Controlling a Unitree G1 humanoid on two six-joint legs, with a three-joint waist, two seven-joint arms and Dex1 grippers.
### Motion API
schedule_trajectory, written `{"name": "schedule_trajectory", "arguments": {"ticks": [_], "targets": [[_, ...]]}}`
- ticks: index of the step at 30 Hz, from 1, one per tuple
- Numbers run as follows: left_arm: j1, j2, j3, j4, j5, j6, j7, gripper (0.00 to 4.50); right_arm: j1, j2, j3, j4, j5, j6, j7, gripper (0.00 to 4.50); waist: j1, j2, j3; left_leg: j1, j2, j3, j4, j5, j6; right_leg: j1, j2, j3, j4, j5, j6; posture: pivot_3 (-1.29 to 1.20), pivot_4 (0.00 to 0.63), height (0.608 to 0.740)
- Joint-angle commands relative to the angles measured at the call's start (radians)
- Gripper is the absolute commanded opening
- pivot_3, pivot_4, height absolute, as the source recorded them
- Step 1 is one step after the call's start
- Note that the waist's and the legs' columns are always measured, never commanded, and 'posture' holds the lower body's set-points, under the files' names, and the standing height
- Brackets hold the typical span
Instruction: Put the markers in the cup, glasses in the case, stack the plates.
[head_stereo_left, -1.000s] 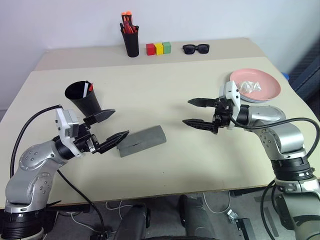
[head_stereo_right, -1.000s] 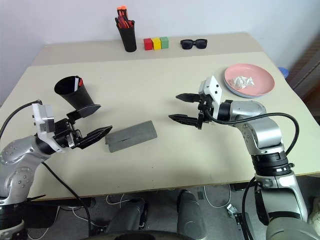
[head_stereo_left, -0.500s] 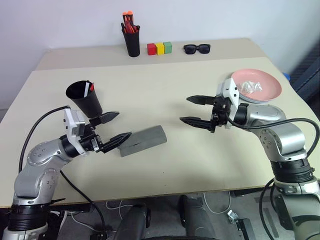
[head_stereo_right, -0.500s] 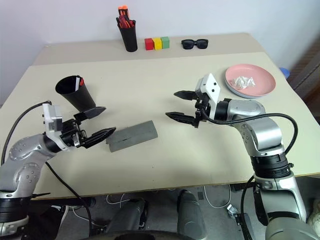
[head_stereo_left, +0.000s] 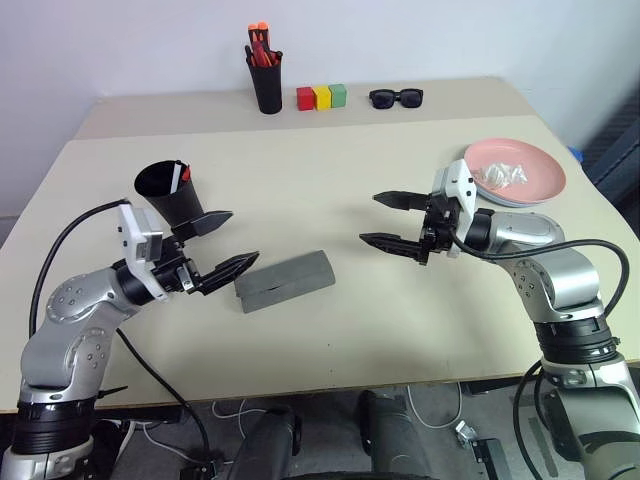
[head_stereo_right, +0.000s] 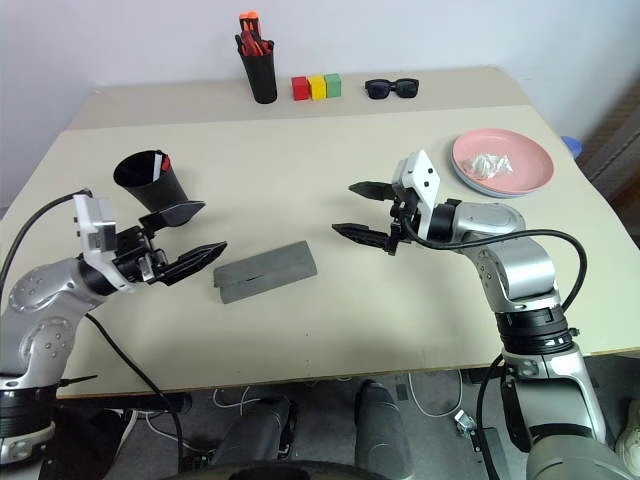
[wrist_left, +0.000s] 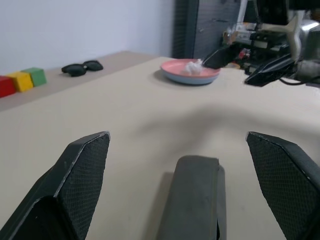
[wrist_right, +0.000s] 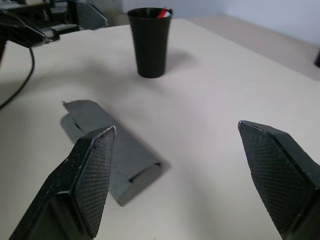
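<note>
While both pincers hang over the worktop with nothing between their fingers, the left gripper (head_stereo_left: 222, 245) stands spread wide just off one end of the case (head_stereo_left: 284, 281), which lies shut in the middle of the worktop, nearer the front edge. Its upper finger reaches close by the foot of the cup (head_stereo_left: 171, 198), upright toward the left edge with markers (head_stereo_left: 181, 173) poking above its rim. Across the middle, the right gripper (head_stereo_left: 387, 220) is also splayed apart and empty, aimed toward the case and well apart from it. Behind that arm, near the right edge, the plates (head_stereo_left: 540, 180) are stacked, pink on light blue, with something crumpled and whitish on top. Along the back edge stand a pen holder (head_stereo_left: 265, 84), three coloured blocks (head_stereo_left: 320, 97) and black sunglasses (head_stereo_left: 396, 97).
</note>
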Motion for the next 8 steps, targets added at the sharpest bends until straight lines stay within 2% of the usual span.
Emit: {"name": "schedule_trajectory", "arguments": {"ticks": [1, 8], "targets": [[-0.045, -0.004, -0.020, 0.007, 0.006, -0.008, -0.010, 4.50, -0.037, -0.026, -0.030, 0.012, -0.015, -0.043, 0.012, 3.99, 0.000, 0.000, 0.000, 0.000, 0.000, 0.000, 0.000, 0.000, 0.000, 0.000, 0.000, 0.000, 0.000, 0.000, 0.000, 0.00, 0.150, 0.740], [-0.013, -0.056, -0.057, -0.013, 0.034, -0.027, 0.007, 4.50, 0.001, -0.060, -0.044, 0.011, -0.007, -0.042, 0.034, 3.99, -0.002, 0.000, 0.000, 0.000, 0.000, 0.000, -0.001, 0.000, 0.000, 0.000, 0.000, 0.000, -0.001, 0.000, 0.000, 0.00, 0.150, 0.740]]}}
